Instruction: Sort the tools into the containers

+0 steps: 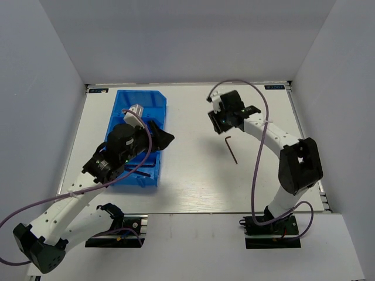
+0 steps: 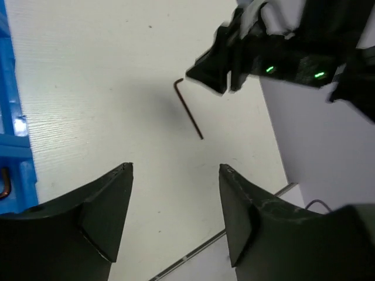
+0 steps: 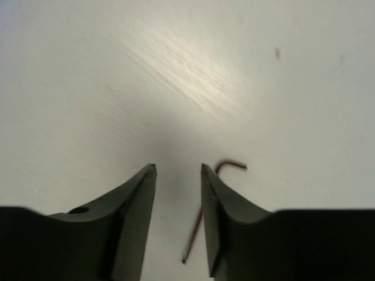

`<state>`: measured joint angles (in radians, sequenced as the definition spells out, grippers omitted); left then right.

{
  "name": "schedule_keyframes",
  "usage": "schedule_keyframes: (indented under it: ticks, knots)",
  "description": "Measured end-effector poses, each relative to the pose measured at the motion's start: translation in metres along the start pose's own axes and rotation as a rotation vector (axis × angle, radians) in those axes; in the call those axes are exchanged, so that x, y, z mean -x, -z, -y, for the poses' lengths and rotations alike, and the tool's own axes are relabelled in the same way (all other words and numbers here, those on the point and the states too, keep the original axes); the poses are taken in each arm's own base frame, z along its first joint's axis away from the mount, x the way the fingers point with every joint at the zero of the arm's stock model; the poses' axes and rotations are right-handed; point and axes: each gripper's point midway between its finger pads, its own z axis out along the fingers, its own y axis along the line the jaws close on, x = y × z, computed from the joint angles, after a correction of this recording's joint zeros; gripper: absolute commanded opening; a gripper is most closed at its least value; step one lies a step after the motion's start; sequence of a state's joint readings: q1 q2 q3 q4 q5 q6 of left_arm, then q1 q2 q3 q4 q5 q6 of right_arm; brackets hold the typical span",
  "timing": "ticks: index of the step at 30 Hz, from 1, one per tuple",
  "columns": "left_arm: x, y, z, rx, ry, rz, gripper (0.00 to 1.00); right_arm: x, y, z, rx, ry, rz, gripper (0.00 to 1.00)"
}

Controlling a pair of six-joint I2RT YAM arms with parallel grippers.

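Observation:
A thin dark L-shaped hex key (image 1: pixel 232 149) lies on the white table right of centre. It also shows in the left wrist view (image 2: pixel 188 108) and in the right wrist view (image 3: pixel 231 165), partly behind my right finger. My right gripper (image 1: pixel 222 126) (image 3: pixel 179 166) is open and empty, just above and beside the key's bent end. The blue bin (image 1: pixel 153 105) stands at the left, with a hex key (image 1: pixel 147 164) in a near compartment. My left gripper (image 1: pixel 163 137) (image 2: pixel 176 167) is open and empty at the bin's right edge.
White walls enclose the table on three sides. My left arm lies over most of the blue bin, whose edge (image 2: pixel 12 129) shows at the left of the left wrist view. The right arm's head (image 2: pixel 263 52) shows there at the upper right.

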<state>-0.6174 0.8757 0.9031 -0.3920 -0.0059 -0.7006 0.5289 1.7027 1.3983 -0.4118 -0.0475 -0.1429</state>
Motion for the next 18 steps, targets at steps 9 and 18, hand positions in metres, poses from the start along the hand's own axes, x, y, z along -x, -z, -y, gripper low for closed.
schedule_keyframes:
  ticks: [9,18]
  knots:
    - [-0.002,-0.008,0.009,-0.041,0.014,-0.021,0.78,-0.163,-0.013,0.023,-0.006,0.024,-0.502,0.51]
    - [0.001,-0.004,0.012,-0.054,0.016,-0.011,0.78,-0.171,-0.026,0.041,0.002,0.003,-0.56,0.38]
